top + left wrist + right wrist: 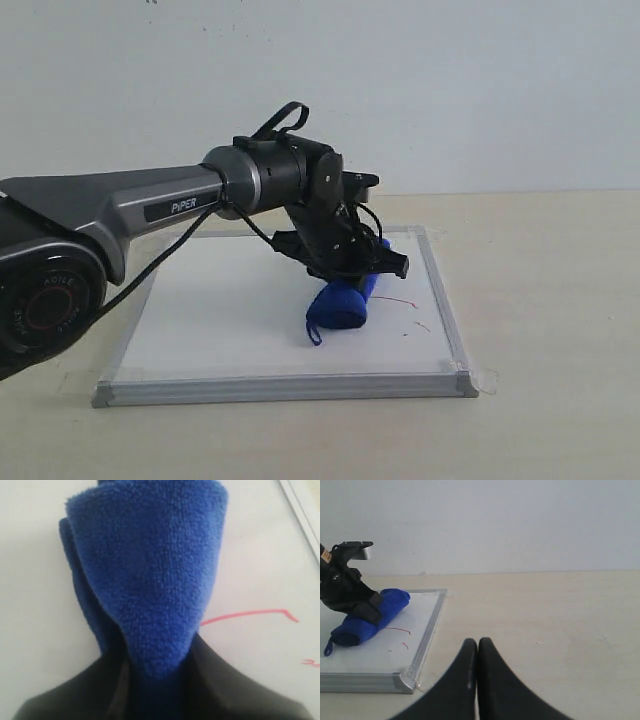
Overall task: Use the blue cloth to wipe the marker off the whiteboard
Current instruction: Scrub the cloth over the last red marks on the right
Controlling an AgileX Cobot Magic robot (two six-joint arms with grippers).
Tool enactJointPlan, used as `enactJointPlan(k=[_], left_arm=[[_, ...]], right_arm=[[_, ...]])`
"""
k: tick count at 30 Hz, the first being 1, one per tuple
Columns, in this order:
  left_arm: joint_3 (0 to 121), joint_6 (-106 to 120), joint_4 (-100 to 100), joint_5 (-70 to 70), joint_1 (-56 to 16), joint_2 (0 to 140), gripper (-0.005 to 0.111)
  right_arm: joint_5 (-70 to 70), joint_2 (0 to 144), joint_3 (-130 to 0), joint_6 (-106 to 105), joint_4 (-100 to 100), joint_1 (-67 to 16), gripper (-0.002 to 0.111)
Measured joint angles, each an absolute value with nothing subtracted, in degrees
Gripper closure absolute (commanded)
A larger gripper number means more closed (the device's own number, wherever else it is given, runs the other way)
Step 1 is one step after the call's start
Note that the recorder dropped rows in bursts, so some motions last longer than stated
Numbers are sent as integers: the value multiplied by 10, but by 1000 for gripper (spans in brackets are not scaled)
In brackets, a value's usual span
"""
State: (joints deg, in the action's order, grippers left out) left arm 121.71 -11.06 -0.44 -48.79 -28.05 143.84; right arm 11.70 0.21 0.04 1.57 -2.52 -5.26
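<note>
Gripping the blue cloth (338,305) between narrowly set jaws, the left gripper (362,278) holds the roll down on the whiteboard (220,320), just to three o'clock of the board's centre in the exterior view. A short red stroke of the marker (398,300) lies near the cloth at its three o'clock, with what seem to be fainter red flecks toward four o'clock. The right gripper (478,652) hangs over the table (545,620) off the board, fingertips pressed together, holding nothing.
</note>
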Motion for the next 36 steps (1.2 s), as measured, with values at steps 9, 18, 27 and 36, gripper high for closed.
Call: enactJointPlan(k=[9,18,27,36], left_arm=[[1217,12,-155,-377,-333,1458,103],[1222,-90,-39,-429,-289,1453,103],[1222,-76,-15,-445,-282,1449,103],[1222,42,-95,-447,-364,1448,103]], right_arm=[[117,2,0,16,-25,-53,108],[117,2,0,16,-25,-53,108],[117,2,0,16,-25,-53,108],[117,2,0,16,-25,-53,108]])
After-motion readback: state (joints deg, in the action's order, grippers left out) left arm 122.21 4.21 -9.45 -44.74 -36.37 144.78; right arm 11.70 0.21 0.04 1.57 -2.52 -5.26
